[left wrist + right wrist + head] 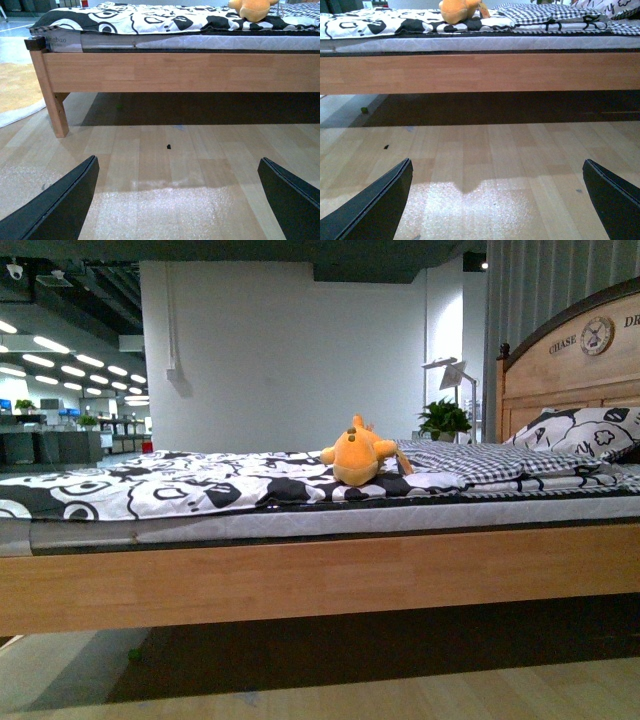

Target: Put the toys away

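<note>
A small orange-yellow plush toy [358, 453] lies on the bed, on the black-and-white sheet beside a folded checked blanket [470, 460]. It also shows at the edge of the left wrist view [252, 8] and the right wrist view [459, 10]. Neither arm shows in the front view. My left gripper [177, 200] is open and empty, low over the wooden floor, well short of the bed. My right gripper [497, 200] is open and empty, also low over the floor facing the bed's side rail.
The bed has a wooden side rail [320, 575], a corner leg [50, 100] and a tall headboard [570, 360] at the right. A black-and-white pillow [585, 432] leans on the headboard. A potted plant [443, 420] and lamp stand behind. Dark space lies under the bed.
</note>
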`<act>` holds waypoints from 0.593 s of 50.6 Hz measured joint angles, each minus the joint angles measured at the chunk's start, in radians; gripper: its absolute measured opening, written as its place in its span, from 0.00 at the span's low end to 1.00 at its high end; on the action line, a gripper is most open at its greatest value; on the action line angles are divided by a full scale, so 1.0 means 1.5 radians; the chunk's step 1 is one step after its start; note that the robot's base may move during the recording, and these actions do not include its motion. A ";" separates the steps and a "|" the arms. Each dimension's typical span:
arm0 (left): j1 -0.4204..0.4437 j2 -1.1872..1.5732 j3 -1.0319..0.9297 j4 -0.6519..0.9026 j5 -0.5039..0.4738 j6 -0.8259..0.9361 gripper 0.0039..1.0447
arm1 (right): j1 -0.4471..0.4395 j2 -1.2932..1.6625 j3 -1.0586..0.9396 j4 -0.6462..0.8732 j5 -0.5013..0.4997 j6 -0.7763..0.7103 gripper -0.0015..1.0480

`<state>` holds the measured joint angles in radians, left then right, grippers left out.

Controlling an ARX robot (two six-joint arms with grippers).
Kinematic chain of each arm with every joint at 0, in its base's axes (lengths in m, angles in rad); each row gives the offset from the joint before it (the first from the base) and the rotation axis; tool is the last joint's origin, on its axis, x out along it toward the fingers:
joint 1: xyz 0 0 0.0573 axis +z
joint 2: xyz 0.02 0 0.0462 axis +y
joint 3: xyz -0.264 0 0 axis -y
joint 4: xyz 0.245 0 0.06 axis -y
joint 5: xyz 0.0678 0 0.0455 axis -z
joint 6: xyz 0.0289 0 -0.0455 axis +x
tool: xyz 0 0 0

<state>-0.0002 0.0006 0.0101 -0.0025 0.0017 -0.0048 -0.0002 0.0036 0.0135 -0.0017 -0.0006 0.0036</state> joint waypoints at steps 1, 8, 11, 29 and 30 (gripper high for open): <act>0.000 0.000 0.000 0.000 0.000 0.000 0.95 | 0.000 0.000 0.000 0.000 0.000 0.000 1.00; 0.000 0.000 0.000 0.000 0.000 0.000 0.95 | 0.000 0.000 0.000 0.000 0.000 0.000 1.00; 0.000 0.000 0.000 0.000 0.001 0.000 0.95 | 0.000 0.000 0.000 0.000 0.000 0.000 1.00; 0.000 0.000 0.000 0.000 -0.001 0.000 0.95 | 0.000 0.000 0.000 0.000 0.000 0.000 1.00; 0.000 0.000 0.000 0.000 -0.001 0.000 0.95 | 0.000 0.000 0.000 0.000 0.000 0.000 1.00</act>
<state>-0.0002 0.0006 0.0101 -0.0025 0.0010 -0.0048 -0.0002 0.0036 0.0132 -0.0017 -0.0006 0.0036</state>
